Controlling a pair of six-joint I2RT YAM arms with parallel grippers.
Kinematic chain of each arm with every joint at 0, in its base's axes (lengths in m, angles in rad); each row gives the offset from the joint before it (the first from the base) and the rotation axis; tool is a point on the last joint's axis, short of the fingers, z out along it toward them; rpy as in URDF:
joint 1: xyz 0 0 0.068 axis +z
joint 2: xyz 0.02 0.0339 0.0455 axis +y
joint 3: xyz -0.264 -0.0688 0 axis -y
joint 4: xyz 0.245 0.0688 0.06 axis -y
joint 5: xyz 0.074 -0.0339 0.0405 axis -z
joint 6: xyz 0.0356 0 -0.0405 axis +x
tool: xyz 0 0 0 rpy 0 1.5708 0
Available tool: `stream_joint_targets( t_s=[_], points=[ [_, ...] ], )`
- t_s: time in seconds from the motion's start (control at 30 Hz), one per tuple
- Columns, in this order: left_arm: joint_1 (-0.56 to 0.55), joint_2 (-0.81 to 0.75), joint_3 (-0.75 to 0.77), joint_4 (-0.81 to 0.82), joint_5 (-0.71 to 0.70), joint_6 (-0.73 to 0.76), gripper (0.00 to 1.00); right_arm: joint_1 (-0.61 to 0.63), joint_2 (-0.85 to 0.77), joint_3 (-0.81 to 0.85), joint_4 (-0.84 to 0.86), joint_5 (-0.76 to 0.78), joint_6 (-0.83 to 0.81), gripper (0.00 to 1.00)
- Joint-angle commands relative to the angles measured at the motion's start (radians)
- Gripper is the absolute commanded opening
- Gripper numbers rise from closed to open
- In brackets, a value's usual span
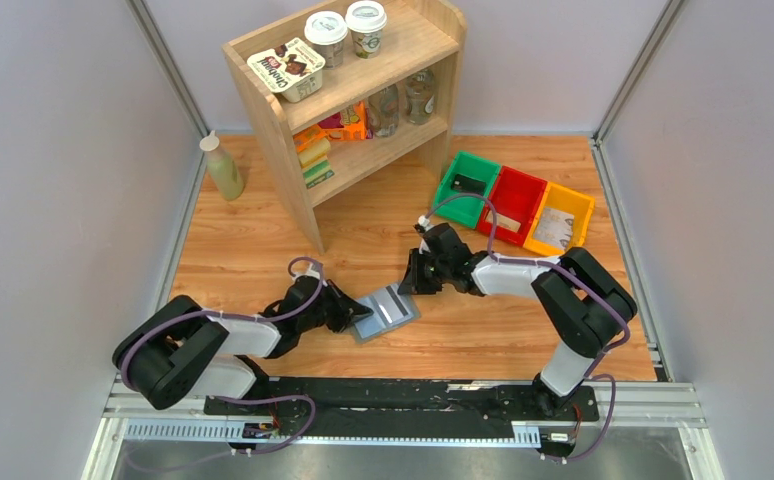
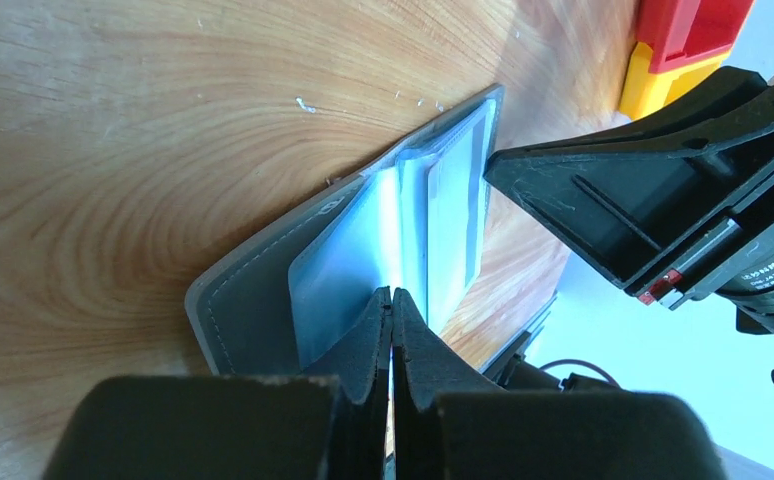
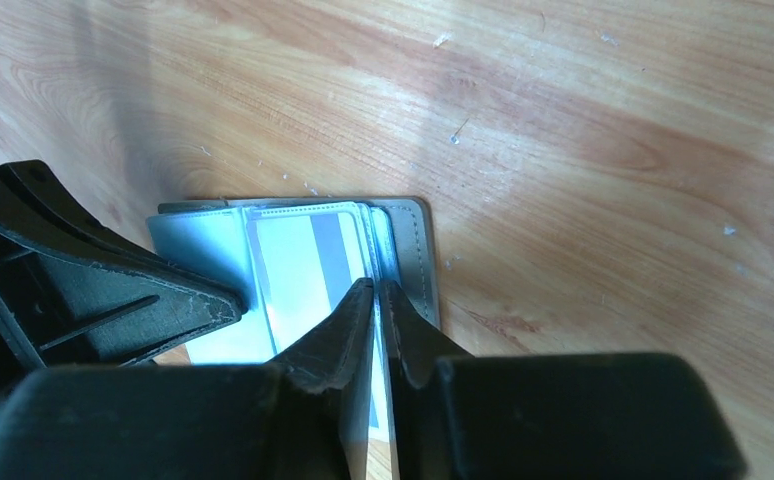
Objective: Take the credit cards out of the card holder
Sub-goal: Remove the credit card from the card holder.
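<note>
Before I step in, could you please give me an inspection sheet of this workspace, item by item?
Surface: wooden table, bare wood with a few small pale specks.
Job's things: card holder lies open between the two hands; a credit card with a grey stripe sits in its clear pocket.
Clutter: shelf with cups, snacks and bottles; bottle beside it; bins at the far right.
Grippers: left hand shut and empty over the holder's edge; right hand shut on a thin pale layer at its pockets, card or pocket, cannot tell.
Cables: purple cables loop along both arms, off the holder.
Surroundings: grey walls on three sides.
</note>
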Motion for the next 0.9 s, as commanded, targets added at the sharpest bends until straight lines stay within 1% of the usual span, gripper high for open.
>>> stream_joint_targets(
  t_s=[0.0, 0.03, 0.07, 0.1, 0.17, 0.27, 0.4, 0.7, 0.8, 0.87],
  points=[
    [-0.004, -0.022, 0.021, -0.045, -0.004, 0.027, 0.03, -0.005, 0.021, -0.047, -0.104, 0.051, -0.036, 0.16],
    [-0.004, -0.016, 0.031, -0.048, 0.007, 0.039, 0.1, -0.005, 0.007, -0.044, -0.106, 0.044, -0.037, 0.19],
    [-0.004, -0.005, 0.051, -0.051, 0.021, 0.059, 0.12, -0.003, -0.007, -0.036, -0.112, 0.041, -0.037, 0.21],
    [-0.004, -0.001, 0.06, -0.051, 0.029, 0.071, 0.14, -0.003, -0.022, -0.027, -0.118, 0.036, -0.04, 0.23],
    [-0.004, 0.018, 0.074, -0.061, 0.036, 0.076, 0.14, -0.003, -0.054, -0.005, -0.137, 0.027, -0.048, 0.26],
    [-0.004, 0.05, 0.078, -0.076, 0.039, 0.075, 0.07, -0.003, -0.093, 0.024, -0.164, 0.025, -0.06, 0.28],
    [-0.004, 0.076, 0.069, -0.071, 0.039, 0.062, 0.02, -0.003, -0.123, 0.042, -0.18, 0.011, -0.073, 0.29],
    [-0.004, 0.105, 0.085, -0.099, 0.043, 0.071, 0.0, 0.0, -0.151, 0.032, -0.166, 0.001, -0.065, 0.29],
    [-0.004, 0.102, 0.089, -0.108, 0.044, 0.076, 0.0, 0.008, -0.188, 0.032, -0.193, 0.086, -0.074, 0.29],
    [-0.004, 0.1, 0.092, -0.113, 0.042, 0.081, 0.0, 0.009, -0.211, 0.03, -0.201, 0.119, -0.08, 0.32]
  ],
)
